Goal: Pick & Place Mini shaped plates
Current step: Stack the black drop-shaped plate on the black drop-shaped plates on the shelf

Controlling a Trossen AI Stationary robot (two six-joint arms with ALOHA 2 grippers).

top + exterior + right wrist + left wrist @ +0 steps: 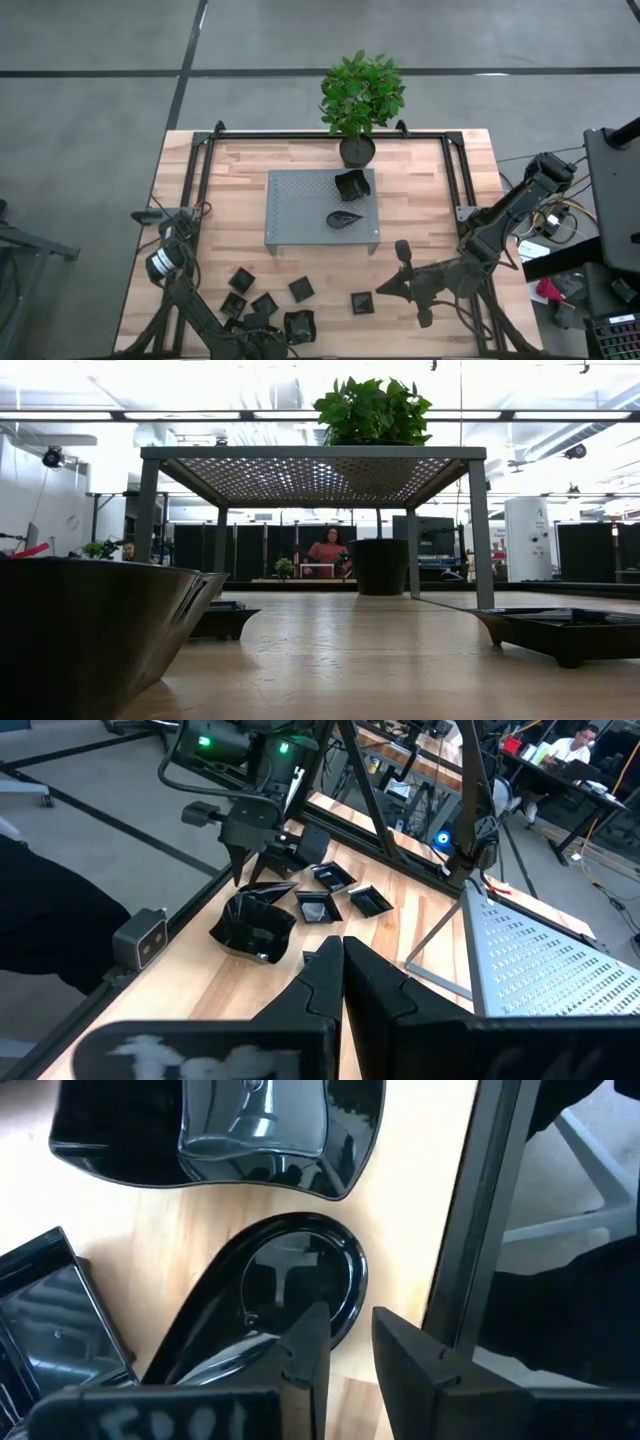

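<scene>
Hovering my left gripper [348,1345] low over the near edge of the table, right above a teardrop plate [270,1295] that lies flat on the wood. My fingers [305,1350] stand partly apart, one over the teardrop plate's rim, the other just beside it over bare wood, and I can't tell whether either is touching it. Nothing is clamped between them. Just past the teardrop sits a larger wavy-edged plate [225,1130], and a square plate [45,1315] lies to its side.

From above, my left gripper [262,335] is down among the cluster of small black plates [265,300] scattered along the near-left part of the table [440,220]. One more square plate [362,302] lies apart, nearer the middle.

On the grey perforated platform [300,210] two plates are already placed: a rounded-square one [352,185] at the far right corner and a leaf-shaped one [345,218] nearer the front. The potted plant [360,100] stands just behind the platform.

My right gripper [385,290] waits over the near-right side, fingers [320,975] pressed together, holding nothing. Its camera looks across at the left arm over the cluster.

At table height, a person sits in the room far behind.
</scene>
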